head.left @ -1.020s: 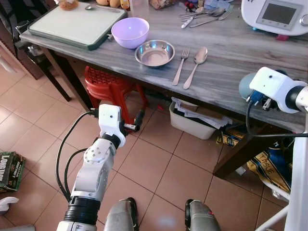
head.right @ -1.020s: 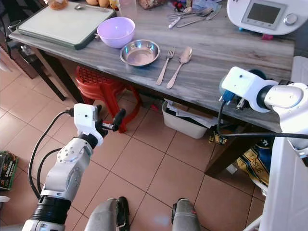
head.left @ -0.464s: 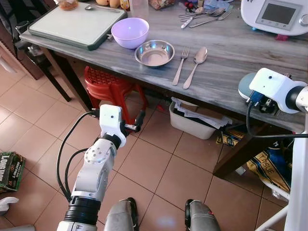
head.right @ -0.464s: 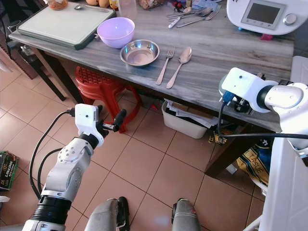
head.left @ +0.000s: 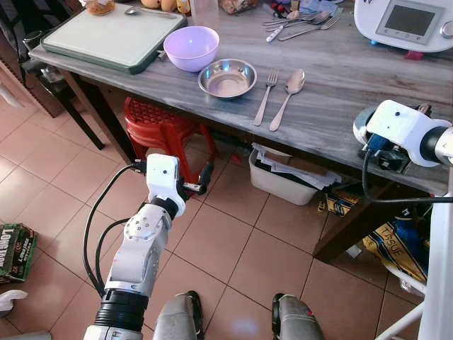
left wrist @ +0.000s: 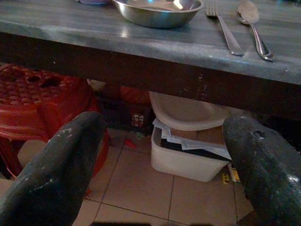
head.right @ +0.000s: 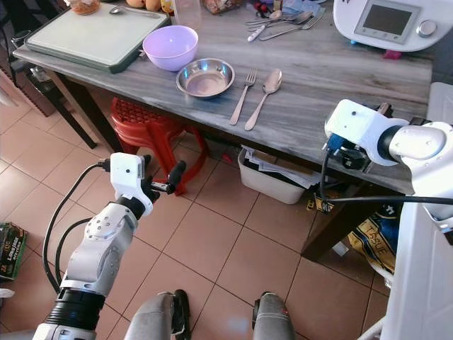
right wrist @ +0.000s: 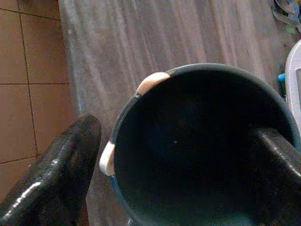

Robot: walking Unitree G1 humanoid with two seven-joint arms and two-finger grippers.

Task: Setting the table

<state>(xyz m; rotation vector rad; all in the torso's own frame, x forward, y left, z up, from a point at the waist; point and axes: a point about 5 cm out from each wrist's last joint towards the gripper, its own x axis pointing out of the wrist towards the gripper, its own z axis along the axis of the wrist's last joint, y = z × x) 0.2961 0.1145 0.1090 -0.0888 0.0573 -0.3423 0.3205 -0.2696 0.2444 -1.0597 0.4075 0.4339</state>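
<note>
- Right gripper (right wrist: 178,160) is at the near right edge of the grey table (head.left: 333,106), its fingers set apart, one finger (right wrist: 51,174) outside the wall of a dark cup (right wrist: 197,141) and the other inside it; whether they press on the wall I cannot tell.
- From the head views the white wrist housing covers most of that cup (head.left: 362,122), leaving a sliver of rim; the right wrist view looks straight down into its dark hollow and shows two pale patches on the rim.
- Left gripper (head.left: 200,180) is in front of the near table edge, at about table-top height, over the tiled floor (head.left: 233,248), fingers spread wide with nothing between them.
- Between those fingers the left wrist view shows a red stool (left wrist: 42,99) and a white bin of papers (left wrist: 188,150) under the table.
- On the tabletop a steel bowl (head.left: 227,77) sits just beside a purple bowl (head.left: 191,47), with a fork (head.left: 265,98) and spoon (head.left: 288,97) lying side by side to its right.
- Farther back, a green-rimmed cutting board (head.left: 113,35), loose cutlery (head.left: 297,25) and a white kitchen appliance (head.left: 407,25).
</note>
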